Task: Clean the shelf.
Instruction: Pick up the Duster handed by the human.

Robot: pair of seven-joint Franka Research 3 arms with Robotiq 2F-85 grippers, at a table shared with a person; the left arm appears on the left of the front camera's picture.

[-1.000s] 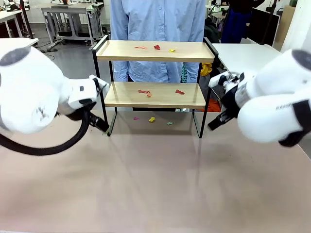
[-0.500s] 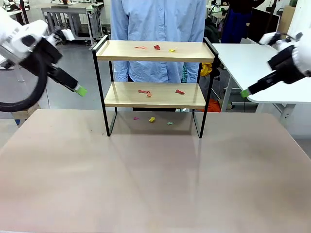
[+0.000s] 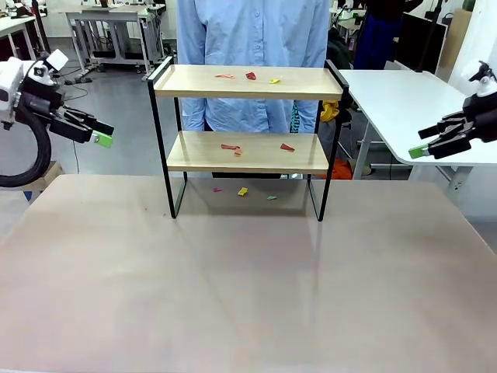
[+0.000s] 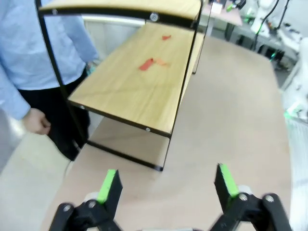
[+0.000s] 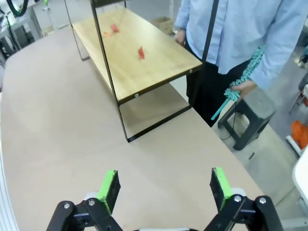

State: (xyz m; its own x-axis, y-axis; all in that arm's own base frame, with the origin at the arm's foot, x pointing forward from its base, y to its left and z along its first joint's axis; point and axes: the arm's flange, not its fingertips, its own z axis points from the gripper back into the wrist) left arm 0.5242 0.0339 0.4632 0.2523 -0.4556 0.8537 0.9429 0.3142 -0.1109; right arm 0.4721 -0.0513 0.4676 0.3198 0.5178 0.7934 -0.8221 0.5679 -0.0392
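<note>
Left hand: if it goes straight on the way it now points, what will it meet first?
Probably the shelf: the left hand, open, aims at the end of its lower board. Nothing stands between them, though depth is unclear.

Shelf point(image 3: 311, 84) — matt wood, black metal frame

One shelf point(image 3: 202, 81) with two wooden boards stands on one table point(image 3: 233, 295). Nine small scraps show in the front view: three top scraps point(image 3: 250, 75) on the upper board, three lower scraps point(image 3: 287, 147) on the board below and three tabletop scraps point(image 3: 242, 191) under the shelf. There are two grippers, the left gripper point(image 3: 105, 134) and the right gripper point(image 3: 422, 142), each with two green-padded fingers, and one person point(image 3: 252, 31) holding one teal duster point(image 5: 252, 61).
</note>
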